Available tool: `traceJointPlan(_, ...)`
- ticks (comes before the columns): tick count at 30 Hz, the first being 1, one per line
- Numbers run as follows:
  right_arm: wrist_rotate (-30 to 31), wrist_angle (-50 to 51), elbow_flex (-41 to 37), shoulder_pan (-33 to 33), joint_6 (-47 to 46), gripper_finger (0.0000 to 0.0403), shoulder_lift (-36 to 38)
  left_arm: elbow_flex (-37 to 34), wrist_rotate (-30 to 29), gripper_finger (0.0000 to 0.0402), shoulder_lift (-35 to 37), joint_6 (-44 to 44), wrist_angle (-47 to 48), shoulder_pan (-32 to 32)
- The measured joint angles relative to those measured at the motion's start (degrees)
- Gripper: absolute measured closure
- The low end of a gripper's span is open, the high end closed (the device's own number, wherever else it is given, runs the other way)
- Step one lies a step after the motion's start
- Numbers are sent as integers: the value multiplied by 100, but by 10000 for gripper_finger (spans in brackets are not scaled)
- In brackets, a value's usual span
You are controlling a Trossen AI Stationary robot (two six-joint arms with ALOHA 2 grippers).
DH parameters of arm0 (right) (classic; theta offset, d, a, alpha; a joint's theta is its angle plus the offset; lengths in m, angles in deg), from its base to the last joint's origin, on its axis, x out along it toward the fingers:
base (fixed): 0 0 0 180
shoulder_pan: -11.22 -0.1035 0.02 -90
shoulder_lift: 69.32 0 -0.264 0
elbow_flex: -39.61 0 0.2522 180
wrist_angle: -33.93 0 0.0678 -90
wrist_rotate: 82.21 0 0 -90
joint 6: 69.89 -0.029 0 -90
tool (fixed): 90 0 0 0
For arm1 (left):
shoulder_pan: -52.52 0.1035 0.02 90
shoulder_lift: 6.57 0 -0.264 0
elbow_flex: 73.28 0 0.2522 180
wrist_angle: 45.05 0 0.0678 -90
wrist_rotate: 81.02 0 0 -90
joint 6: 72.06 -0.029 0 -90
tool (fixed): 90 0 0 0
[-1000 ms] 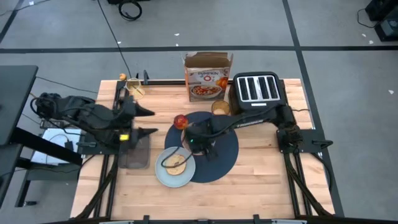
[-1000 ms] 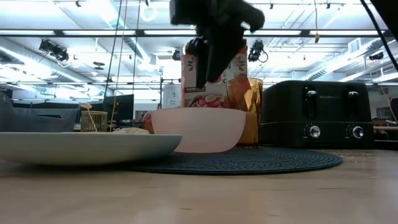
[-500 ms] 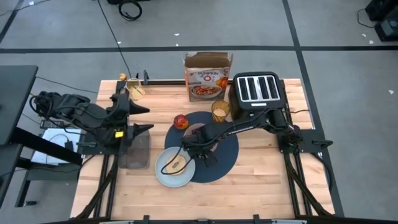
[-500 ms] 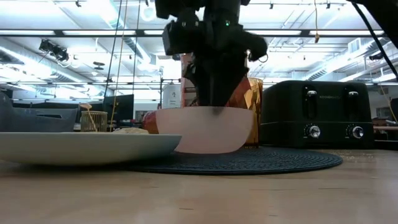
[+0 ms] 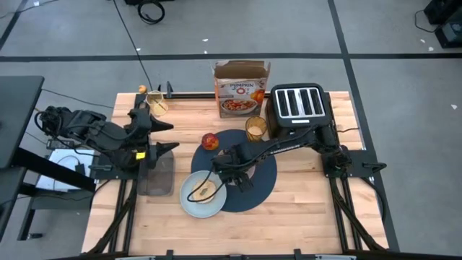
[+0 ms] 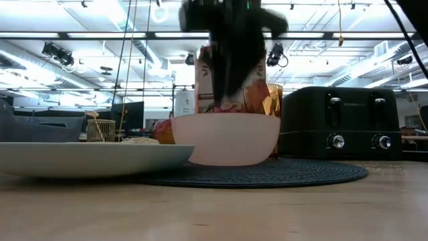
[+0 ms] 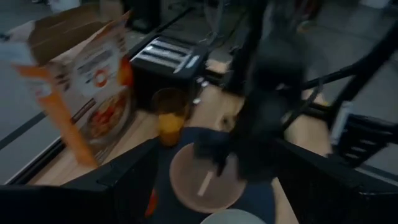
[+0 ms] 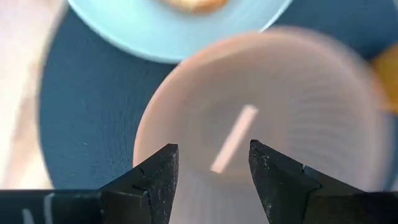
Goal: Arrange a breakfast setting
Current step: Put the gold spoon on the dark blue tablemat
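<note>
From above, the right arm hides the pinkish bowl (image 6: 226,138) on the round dark-blue placemat (image 5: 261,182). The right wrist view shows the right gripper (image 8: 213,163) parted, empty, above a pale spoon (image 8: 233,138) inside. The left gripper (image 5: 164,137) waits open.

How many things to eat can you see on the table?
3. A red apple at the dark-blue placemat's rim, bagel-like bread on the pale-blue plate, and a cereal box at the back. More may be hidden.
</note>
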Motion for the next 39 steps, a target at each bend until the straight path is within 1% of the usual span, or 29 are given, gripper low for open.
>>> traceJointPlan(2, 91, 112, 143, 36, -184, 200, 330, -4, -192, 88, 1, 269, 232, 4)
traceJointPlan(4, 171, 160, 195, 85, -436, 200, 700, -4, -239, 88, 14, 437, 515, 104)
traceJointPlan(6, 345, 108, 193, 129, -714, 200, 1087, -4, -232, 88, 8, 616, 774, 300)
traceJointPlan(8, 597, -21, 193, 157, -971, 200, 1512, -4, -150, 88, -4, 799, 1094, 639)
traceJointPlan(11, 973, -339, 195, 175, -1249, 200, 2130, -2, 145, 88, -189, 1004, 1608, 1488)
traceJointPlan(13, 1176, -642, 195, 193, -1390, 200, 2474, -16, 306, 88, -298, 1328, 1962, 2082)
traceJointPlan(14, 1286, -795, 195, 205, -1472, 200, 2632, -17, 297, 88, -342, 1559, 2097, 2391)
traceJointPlan(17, 1607, -1260, 195, 229, -1662, 200, 3081, -8, 19, 88, -391, 2228, 2158, 3348)
traceJointPlan(20, 1819, -1470, 197, 229, -1689, 200, 3387, -6, -24, 88, -563, 2474, 2076, 4142)
traceJointPlan(22, 1899, -1476, 195, 227, -1691, 200, 3532, -10, -60, 88, -674, 2478, 2091, 4588)
traceJointPlan(24, 1931, -1464, 195, 227, -1687, 200, 3658, -4, -273, 88, -803, 2594, 2074, 4883)
traceJointPlan(26, 1934, -1461, 195, 229, -1653, 200, 3764, -78, -656, 88, -943, 2892, 2029, 5143)
traceJointPlan(28, 1933, -1457, 195, 229, -1544, 200, 3831, -287, -1000, 88, -1045, 3282, 1925, 5327)
traceJointPlan(30, 1927, -1449, 190, 267, -1395, 200, 3892, -580, -1134, 88, -1116, 3787, 1761, 5512)
traceJointPlan(33, 1920, -1458, 188, 405, -1113, 200, 4053, -1082, -1115, 88, -1197, 4411, 1371, 5766)
traceJointPlan(35, 1825, -1490, 188, 599, -932, 200, 4181, -1408, -934, 88, -1251, 4708, 1065, 5970)
traceJointPlan(37, 1490, -1508, 188, 887, -771, 199, 4290, -1656, -649, 88, -1348, 4839, 788, 6206)
traceJointPlan(39, 1018, -1452, 188, 1212, -601, 198, 4386, -1860, -361, 88, -1508, 4866, 589, 6464)
